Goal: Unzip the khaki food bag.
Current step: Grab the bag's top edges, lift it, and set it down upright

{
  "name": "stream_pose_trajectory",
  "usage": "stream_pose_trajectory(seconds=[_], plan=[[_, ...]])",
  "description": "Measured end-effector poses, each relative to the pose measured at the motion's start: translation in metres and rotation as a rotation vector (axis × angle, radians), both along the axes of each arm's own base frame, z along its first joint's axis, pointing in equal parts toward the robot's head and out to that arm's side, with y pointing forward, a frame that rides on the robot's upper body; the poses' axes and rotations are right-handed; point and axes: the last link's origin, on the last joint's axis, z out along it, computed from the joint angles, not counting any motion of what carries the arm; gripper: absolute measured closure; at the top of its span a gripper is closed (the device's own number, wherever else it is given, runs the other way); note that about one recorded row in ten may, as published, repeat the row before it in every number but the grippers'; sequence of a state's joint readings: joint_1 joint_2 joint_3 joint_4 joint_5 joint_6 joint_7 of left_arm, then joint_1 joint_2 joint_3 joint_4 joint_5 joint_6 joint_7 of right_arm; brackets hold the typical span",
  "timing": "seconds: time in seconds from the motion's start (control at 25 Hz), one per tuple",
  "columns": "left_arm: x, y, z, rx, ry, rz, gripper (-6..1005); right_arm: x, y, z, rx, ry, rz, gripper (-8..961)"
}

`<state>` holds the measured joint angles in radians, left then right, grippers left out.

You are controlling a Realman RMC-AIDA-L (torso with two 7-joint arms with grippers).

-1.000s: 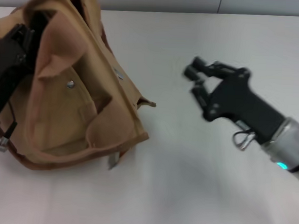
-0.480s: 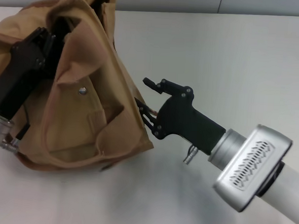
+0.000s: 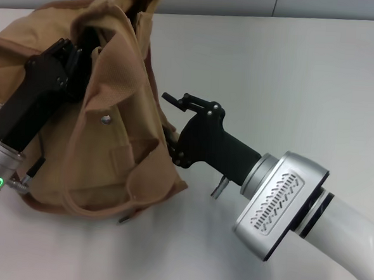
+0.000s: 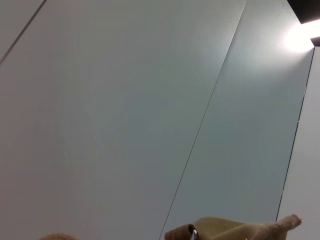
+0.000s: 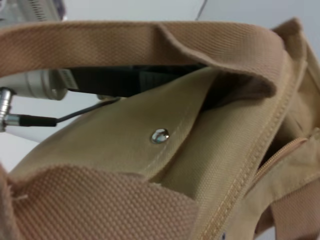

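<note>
White table, khaki food bag slumped at its left side; left gripper buried in bag's top folds, grip state can't tell; right gripper against bag's right edge, fingers spread.

Tan food bag, black right hand, white table
</note>
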<state>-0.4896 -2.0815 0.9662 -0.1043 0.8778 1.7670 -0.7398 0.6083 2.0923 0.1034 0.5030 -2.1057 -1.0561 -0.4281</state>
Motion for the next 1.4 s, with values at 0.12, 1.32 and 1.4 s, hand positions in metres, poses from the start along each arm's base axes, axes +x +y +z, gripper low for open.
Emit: stream_pose_trajectory(seconds=[0.12,1.32,1.4], plan=[[0.000,0.000,0.000,-0.002,0.000,-0.002,920,-0.002,0.000,-0.001,0.007,-0.006,0.009,549],[0.002,0.001,-0.003,-0.018,0.007,-0.005,913,-0.011,-0.006,-0.003,-0.007,-0.013,0.087,862],[0.002,0.002,-0.003,-0.017,0.005,-0.005,912,-0.010,-0.005,-0.003,-0.006,-0.017,0.087,921]])
